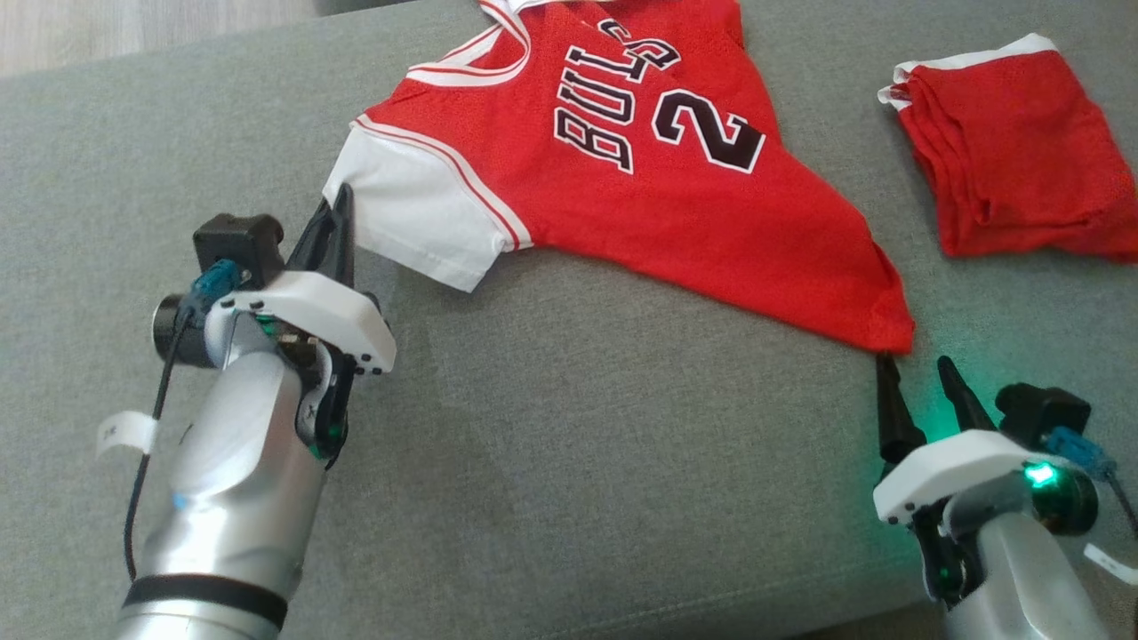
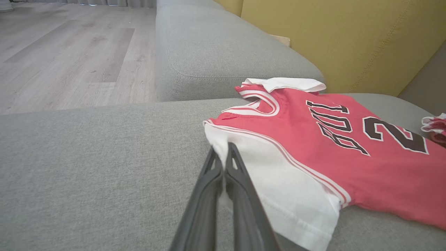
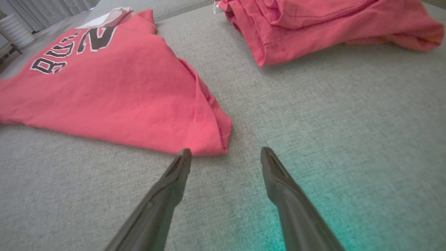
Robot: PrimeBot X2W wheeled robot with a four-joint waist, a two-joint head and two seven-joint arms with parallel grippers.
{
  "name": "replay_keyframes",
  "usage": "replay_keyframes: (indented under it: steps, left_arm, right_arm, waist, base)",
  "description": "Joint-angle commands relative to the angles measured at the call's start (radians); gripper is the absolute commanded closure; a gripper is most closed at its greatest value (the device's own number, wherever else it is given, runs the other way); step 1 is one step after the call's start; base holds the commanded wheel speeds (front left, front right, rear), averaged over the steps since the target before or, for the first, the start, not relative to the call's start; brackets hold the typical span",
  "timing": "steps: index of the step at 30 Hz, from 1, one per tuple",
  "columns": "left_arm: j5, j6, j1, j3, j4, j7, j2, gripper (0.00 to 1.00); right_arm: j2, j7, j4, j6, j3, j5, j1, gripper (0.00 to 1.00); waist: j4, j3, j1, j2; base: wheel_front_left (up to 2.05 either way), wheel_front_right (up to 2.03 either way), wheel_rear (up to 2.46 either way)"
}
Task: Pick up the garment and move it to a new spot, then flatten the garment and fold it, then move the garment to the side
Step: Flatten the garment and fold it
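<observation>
Left tool [image 2: 222, 149]: pressed together, pinching the outer edge of the white sleeve [image 2: 278, 188].
Right tool [image 3: 225, 150]: spread, holding nothing; its left fingertip sits just beside the hem corner [image 3: 212, 139] of the jersey [image 1: 640, 178].
Jersey: red, with dark lettering and a 2 facing up, lying mostly flat on the grey sofa [image 1: 569, 462] between the two tools.
Red cloth [image 1: 1013, 160]: a folded pile, apart from the jersey, beyond the right tool.
Backrest [image 2: 348, 35]: yellow, behind the seat.
Floor [image 2: 69, 52]: pale wood, past the sofa edge.
</observation>
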Motion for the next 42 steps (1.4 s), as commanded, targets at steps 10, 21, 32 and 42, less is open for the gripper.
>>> replay_keyframes:
  steps: [10, 21, 32, 42]
  left_arm:
    - [0.01, 0.002, -0.017, 0.019, -0.047, -0.012, 0.016, 1.0]
    - [0.0, 0.0, 0.001, 0.033, -0.067, -0.012, 0.019, 1.0]
    - [-0.039, -0.013, 0.013, 0.09, -0.184, -0.012, 0.042, 1.0]
    - [-0.116, -0.031, -0.07, 0.149, -0.406, 0.012, 0.05, 1.0]
  right_arm:
    - [-0.005, -0.019, 0.106, -0.001, 0.036, 0.022, -0.086, 0.0]
    - [-0.005, -0.069, 0.112, -0.001, 0.091, 0.054, -0.108, 1.0]
    - [-0.018, -0.086, -0.162, -0.001, 0.14, 0.08, -0.112, 1.0]
    - [-0.129, 0.01, -0.508, -0.001, 0.157, 0.068, -0.246, 1.0]
  waist:
    - [0.012, 0.001, 0.0, 0.0]
    - [0.017, -0.027, 0.0, 0.0]
    - [0.013, -0.081, 0.0, 0.0]
    - [0.023, -0.145, 0.0, 0.0]
  base:
    - [0.0, 0.0, 0.0]
    - [0.0, 0.0, 0.0]
    - [0.0, 0.0, 0.0]
    - [0.0, 0.0, 0.0]
